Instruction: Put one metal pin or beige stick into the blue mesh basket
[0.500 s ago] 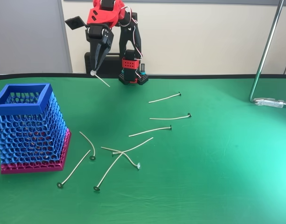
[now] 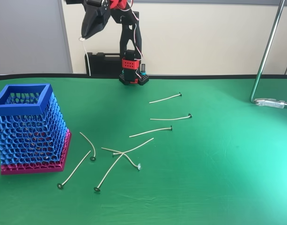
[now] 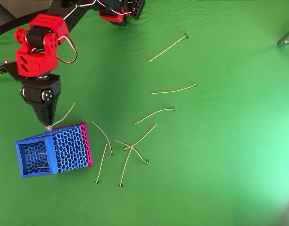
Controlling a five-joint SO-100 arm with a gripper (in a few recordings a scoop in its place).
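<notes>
My black gripper (image 2: 83, 37) hangs high above the table's back left, shut on a thin pale metal pin (image 3: 64, 115) near its head. In the overhead view the gripper (image 3: 48, 124) points down just over the far rim corner of the blue mesh basket (image 3: 52, 150), and the pin slants away up and to the right. The basket (image 2: 28, 122), blue with a magenta base, stands at the left of the green table. Thin pins lie on its floor in the overhead view.
Several more pins (image 2: 150, 132) lie scattered on the green cloth from the middle to beside the basket, some curved. The arm's red base (image 2: 133, 70) stands at the back centre. A metal pole (image 2: 267, 51) rises at the right edge.
The gripper has risen and swung left with the pin still held; the pin now shows less below the fingertips in the fixed view. Pins on the table have not moved.
</notes>
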